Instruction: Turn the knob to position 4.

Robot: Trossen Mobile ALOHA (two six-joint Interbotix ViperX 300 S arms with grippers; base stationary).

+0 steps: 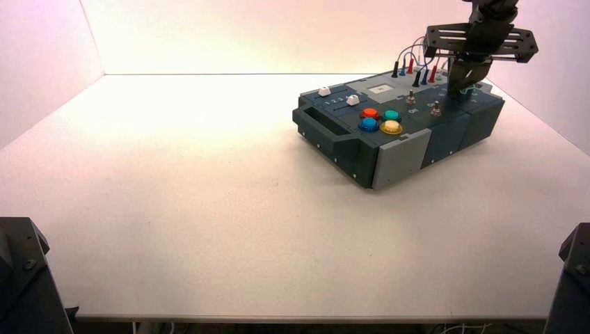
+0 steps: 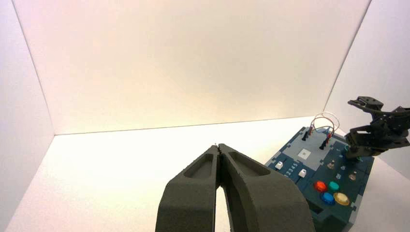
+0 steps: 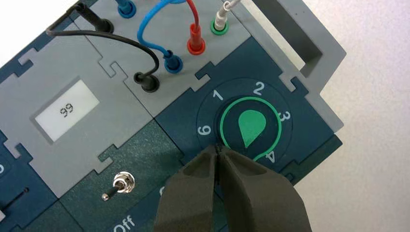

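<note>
Knob: green, shaped like a drop (image 3: 252, 124), with a green line around it. It sits on a dark blue square at the box's far right part, near the wires. The drop's tip points to the side between the 4 (image 3: 270, 157) and the right gripper.
Numbers: 1, 2, 3, 4 and 6 show around the knob (the 5 does not show, as the gripper is in front of that side).
Right gripper: right by the knob (image 3: 217, 149), above the box. Its two fingers are pressed together, with nothing between them. I cannot tell if they touch the knob.
Left gripper: idle (image 2: 218, 146), off at the near left side of the table (image 1: 209, 229), well apart from the box. Its fingers are pressed together too.
Box: dark blue and gray (image 1: 403, 156), turned at a slant on the far right part of the table.
Buttons: red (image 1: 369, 113), teal (image 1: 391, 116), blue (image 1: 369, 124) and yellow (image 1: 392, 127), all close together.
Sliders: two white ones (image 1: 353, 100), near the handle end.
Switches: two small metal ones (image 1: 436, 109), between the buttons and the knob.
Wires: black, blue, red and white (image 3: 154, 46), plugged into the gray part.
Screen: small and pale (image 3: 66, 110), on the gray part.
</note>
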